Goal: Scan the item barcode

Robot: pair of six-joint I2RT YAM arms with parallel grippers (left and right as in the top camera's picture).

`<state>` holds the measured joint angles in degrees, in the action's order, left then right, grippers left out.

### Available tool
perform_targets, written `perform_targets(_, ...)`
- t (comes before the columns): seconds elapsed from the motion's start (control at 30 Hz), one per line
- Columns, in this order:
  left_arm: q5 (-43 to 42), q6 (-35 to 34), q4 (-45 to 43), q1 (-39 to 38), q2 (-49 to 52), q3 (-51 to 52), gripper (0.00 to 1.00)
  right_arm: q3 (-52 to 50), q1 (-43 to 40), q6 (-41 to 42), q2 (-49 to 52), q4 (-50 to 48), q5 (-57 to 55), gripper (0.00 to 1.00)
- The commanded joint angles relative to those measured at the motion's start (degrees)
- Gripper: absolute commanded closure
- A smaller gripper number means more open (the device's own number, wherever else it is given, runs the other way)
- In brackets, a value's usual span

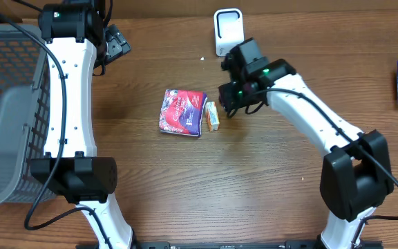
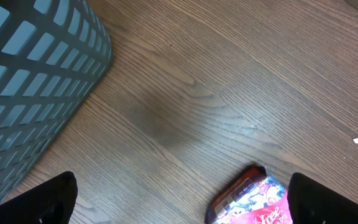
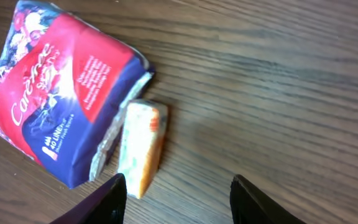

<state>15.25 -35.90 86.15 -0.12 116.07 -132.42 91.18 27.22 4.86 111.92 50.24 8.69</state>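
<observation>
Orange packet (image 3: 142, 146) lies on the table (image 3: 278, 93) right by our right gripper (image 3: 178, 186), jaws parted and empty; it's snug against the purple pack (image 3: 55, 93). Our left gripper (image 2: 182, 190) hangs spread wide too, gripping nothing.

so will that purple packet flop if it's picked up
Probably somewhat: the purple packet looks like soft film wrap with a crimped end, so it may sag or dent. Its glossy surface could be slippery. Lying flat, it's unlikely to roll.
</observation>
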Motion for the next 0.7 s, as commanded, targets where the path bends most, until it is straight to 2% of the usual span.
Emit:
perform_targets(0.0,0.2,-0.5,0.2,0.1,0.8,-0.4,0.0,0.7,1.9,-0.1,-0.2,0.6,-4.7,0.48)
perform_targets(0.37,0.2,-0.5,0.2,0.1,0.8,-0.4,0.0,0.7,10.0,-0.3,2.7,-2.2,-10.1,0.53)
perform_targets(0.67,0.2,-0.5,0.2,0.1,0.8,-0.4,0.0,0.7,11.4,-0.3,8.7,-3.7,-12.2,0.54)
